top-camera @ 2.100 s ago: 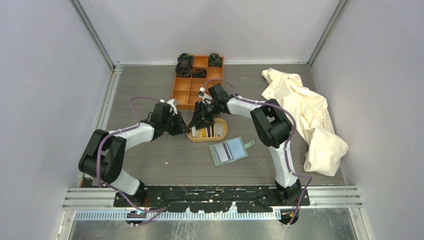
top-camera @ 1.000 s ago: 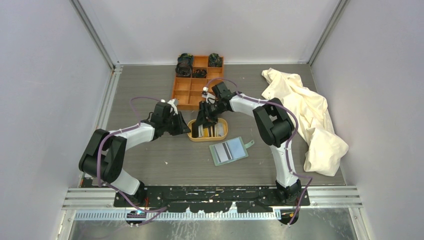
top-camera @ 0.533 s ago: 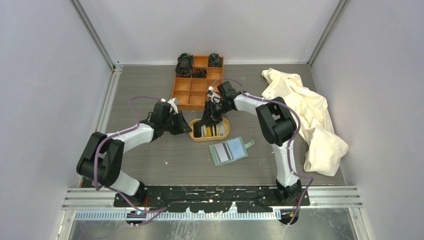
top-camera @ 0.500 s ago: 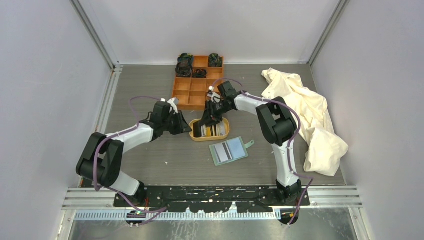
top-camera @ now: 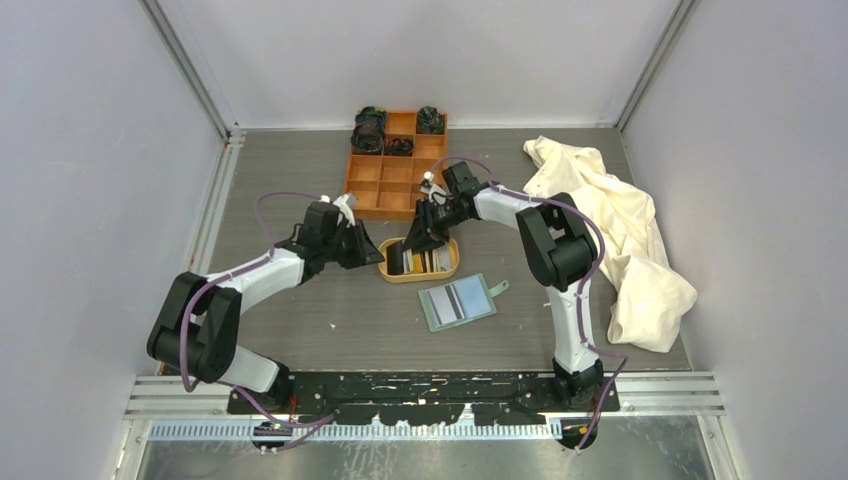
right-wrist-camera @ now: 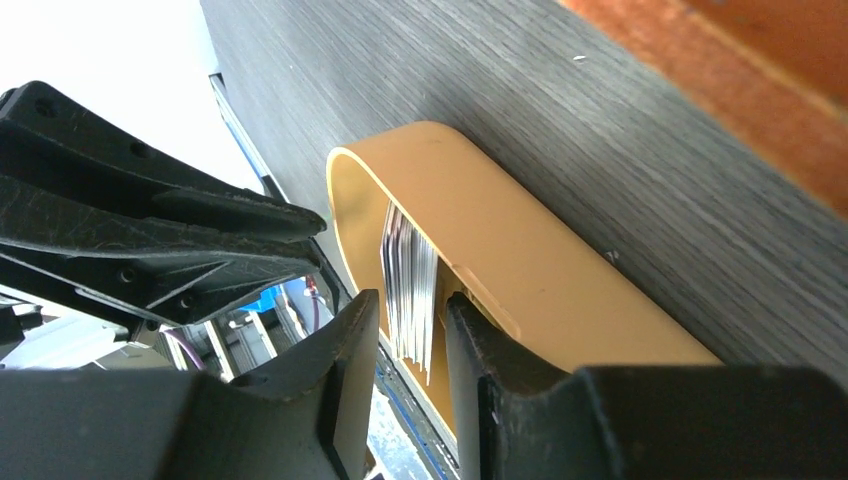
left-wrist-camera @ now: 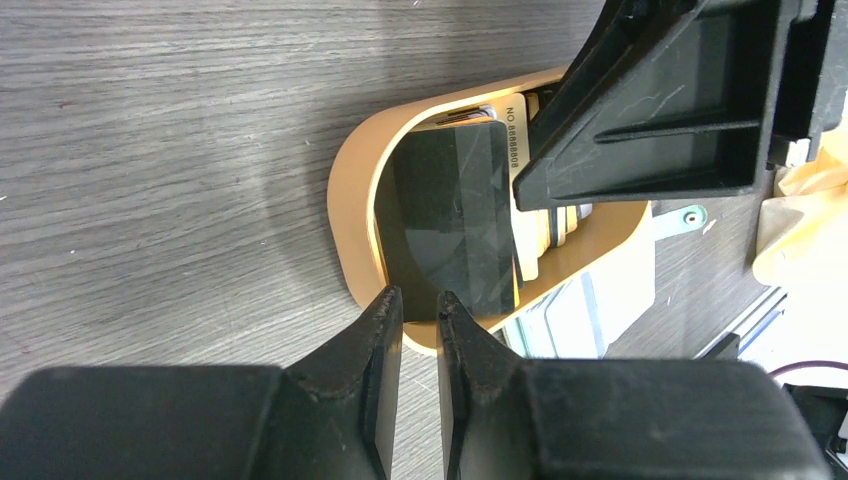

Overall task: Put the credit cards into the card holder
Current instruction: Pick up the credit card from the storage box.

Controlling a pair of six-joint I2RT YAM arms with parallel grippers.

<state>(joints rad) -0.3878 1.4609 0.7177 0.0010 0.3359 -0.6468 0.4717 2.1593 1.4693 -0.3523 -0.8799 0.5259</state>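
Tan tray [right-wrist-camera: 500,240]: credit cards [right-wrist-camera: 408,265] on edge between right hand [right-wrist-camera: 410,305] fingers [right-wrist-camera: 345,380], grip unclear; left hand [left-wrist-camera: 420,297] unclear

The tray [left-wrist-camera: 350,200] was tan, the cards [left-wrist-camera: 455,215] black-topped, the holder [top-camera: 457,303] sage-green, the table [top-camera: 300,310] grey wood-grain.

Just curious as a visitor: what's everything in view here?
orange box: one, twelve compartments, far centre
dark items: a few, black, in the box's back cells
tray: one, tan oval, in front of the box
credit cards: several, black and pale, inside the tray
card holder: one, sage green, open, nearer than the tray
cloth: one, cream, crumpled, right side
left gripper: black, nearly shut, at the tray's end
right gripper: black, astride the cards
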